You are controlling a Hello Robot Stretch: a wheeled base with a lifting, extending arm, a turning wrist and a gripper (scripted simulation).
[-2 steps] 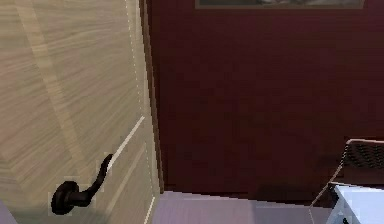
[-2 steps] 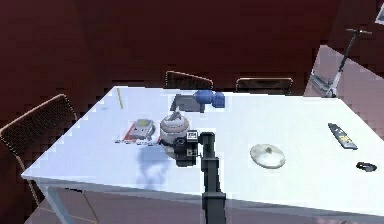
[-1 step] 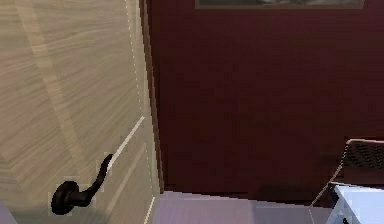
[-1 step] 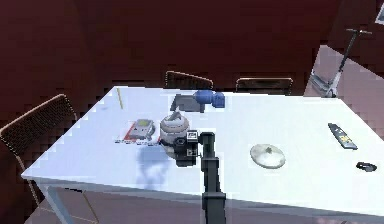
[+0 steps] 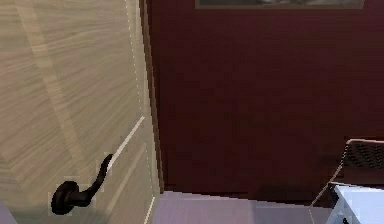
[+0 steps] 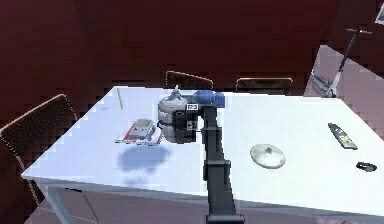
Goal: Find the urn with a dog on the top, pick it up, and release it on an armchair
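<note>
Above the white table in the arm side view hangs a grey rounded urn-like thing with a small lump on top; I cannot make out a dog. My arm reaches up across the table, and the gripper lies right at this grey thing. With the thing at the gripper above the tabletop, I can tell that the gripper holds it. A blue part of my arm sits just right of the grey thing.
The table carries a flat box, a pencil, a round grey disc and a dark remote. Chairs ring it; a scooter leans far right. Ahead are a wooden door, its lever handle and a dark red wall.
</note>
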